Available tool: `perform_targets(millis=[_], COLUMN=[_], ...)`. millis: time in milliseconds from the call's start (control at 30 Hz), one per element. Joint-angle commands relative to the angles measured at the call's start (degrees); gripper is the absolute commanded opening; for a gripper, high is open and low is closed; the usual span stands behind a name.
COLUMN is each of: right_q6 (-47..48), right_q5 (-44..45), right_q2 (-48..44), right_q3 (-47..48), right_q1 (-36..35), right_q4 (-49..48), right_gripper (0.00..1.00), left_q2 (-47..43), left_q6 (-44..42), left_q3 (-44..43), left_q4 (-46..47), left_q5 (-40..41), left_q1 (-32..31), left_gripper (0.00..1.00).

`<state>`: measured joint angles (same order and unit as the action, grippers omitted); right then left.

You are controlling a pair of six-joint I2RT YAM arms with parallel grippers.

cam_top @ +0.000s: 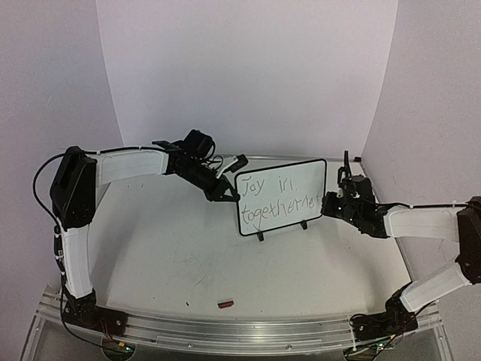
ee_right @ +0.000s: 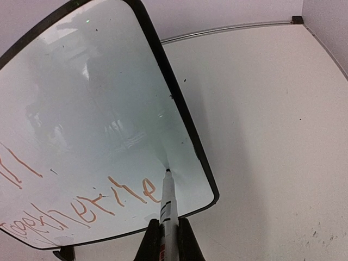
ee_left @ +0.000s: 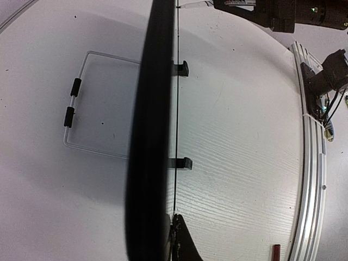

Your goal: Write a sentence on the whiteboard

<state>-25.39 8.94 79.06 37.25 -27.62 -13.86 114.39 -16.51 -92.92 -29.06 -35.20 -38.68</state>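
whiteboard [cam_top: 313, 174] is glossy white, with a thin black border and black feet. The sentence [cam_top: 272, 210] looks dark from above, more reddish-orange up close. The marker [ee_right: 167, 205] is white with a black-and-red label. The table [cam_top: 165, 256] is white with faint woodgrain, and there's one little dark-red piece [cam_top: 225, 304] on it.

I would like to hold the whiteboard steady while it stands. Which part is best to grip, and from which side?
Grip its left edge, coming from the left, with the fingers pinching front and back. The whiteboard is a thin upright panel on two feet, and the marker is writing near its right edge, so a hold on the left is clear of it.
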Motion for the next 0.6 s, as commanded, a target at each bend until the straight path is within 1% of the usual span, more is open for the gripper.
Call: perform_targets(millis=[0,267,567], right_q6=[1.29,2.12,0.78], right_q5=[-1.69,-4.09,-2.4], right_q2=[0.83,1.25,3.02], right_q3=[1.85,1.0,0.75], right_q1=[0.29,0.28,0.27], right_q4=[-2.03,-2.31,-2.31], right_gripper=[0.0,0.0,0.0], left_q2=[-2.74,-2.8,-2.79], left_q6=[-1.33,-1.35,-1.35], left_q3=[0.38,0.41,0.38], left_q4=[-0.58,-0.66,-0.64], left_q5=[2.04,2.06,2.1], left_q1=[0.09,0.09,0.09], left_gripper=[0.0,0.0,0.0])
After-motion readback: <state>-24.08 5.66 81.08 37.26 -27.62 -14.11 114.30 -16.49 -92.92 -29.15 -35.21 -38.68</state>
